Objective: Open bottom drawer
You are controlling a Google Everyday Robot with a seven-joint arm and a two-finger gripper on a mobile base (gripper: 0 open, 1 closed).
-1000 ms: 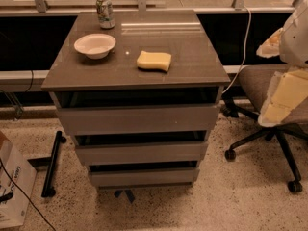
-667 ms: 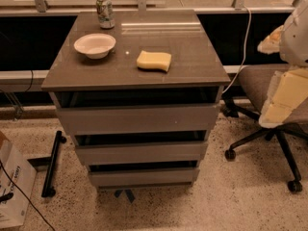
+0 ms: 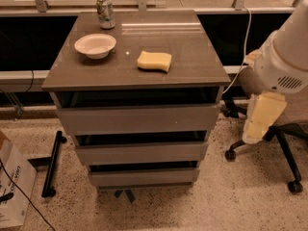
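The grey cabinet has three handleless drawer fronts stacked one above the other. The bottom drawer is the lowest and slimmest panel, just above the floor, and sits flush under the middle drawer and the top drawer. All three look shut, with a dark gap above each. My gripper is in view. It shows at the right: a white joint housing and cream fingers, hanging to the right of the cabinet and apart from it.
A white bowl, a yellow sponge and a can stand on the cabinet top. An office chair is behind my arm at the right. A black bar and a cardboard box lie on the floor at the left.
My arm has moved left and down, closer to the cabinet's right side. The drawers and the things on top have not moved.
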